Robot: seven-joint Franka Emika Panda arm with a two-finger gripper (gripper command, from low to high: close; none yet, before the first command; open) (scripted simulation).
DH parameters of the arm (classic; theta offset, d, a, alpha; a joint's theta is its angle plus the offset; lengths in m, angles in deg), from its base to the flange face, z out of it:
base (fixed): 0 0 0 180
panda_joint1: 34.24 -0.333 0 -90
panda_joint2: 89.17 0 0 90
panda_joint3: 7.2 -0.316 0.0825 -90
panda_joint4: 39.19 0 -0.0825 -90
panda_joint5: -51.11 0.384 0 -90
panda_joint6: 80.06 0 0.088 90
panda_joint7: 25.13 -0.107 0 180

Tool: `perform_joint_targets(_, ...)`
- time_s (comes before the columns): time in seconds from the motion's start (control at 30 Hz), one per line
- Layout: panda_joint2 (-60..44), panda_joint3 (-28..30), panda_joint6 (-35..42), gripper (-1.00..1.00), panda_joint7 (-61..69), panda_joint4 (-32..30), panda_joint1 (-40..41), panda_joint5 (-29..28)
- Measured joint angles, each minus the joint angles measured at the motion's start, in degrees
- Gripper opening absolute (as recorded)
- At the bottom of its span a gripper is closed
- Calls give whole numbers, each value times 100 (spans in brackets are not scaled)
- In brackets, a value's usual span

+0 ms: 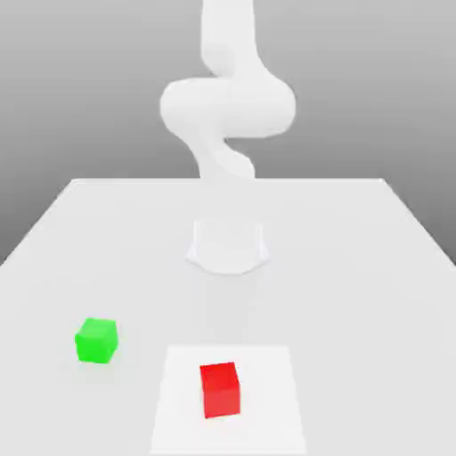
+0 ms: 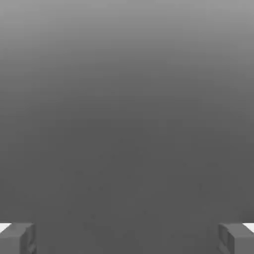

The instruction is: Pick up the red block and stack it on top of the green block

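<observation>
The red block [image 1: 220,389] stands on a paler square patch [image 1: 267,410] near the table's front edge in the exterior view. The green block [image 1: 96,340] sits on the table, apart from it, toward the exterior view's left and a little further back. In the hand view my gripper [image 2: 127,240] is open: its two grey fingertips [image 2: 17,238] stand far apart with nothing between them, and only plain grey background lies ahead. Neither block is touched.
The white arm [image 1: 227,107] rises from its round base [image 1: 228,245] at the middle of the white table [image 1: 356,267], behind both blocks.
</observation>
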Motion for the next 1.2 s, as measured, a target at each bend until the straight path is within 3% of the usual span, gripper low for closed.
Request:
perform_joint_targets(0.7,-4398,327,-2270,0,1122,-1828,-203,95)
perform_joint_targets(0.9,-5644,164,-3271,0,1290,-1738,-76,267)
perform_joint_targets(0.93,-5750,143,-3362,-100,1302,-1724,-59,282)
perform_joint_targets(1.2,-5583,162,-3219,-100,1267,-1749,-69,235)
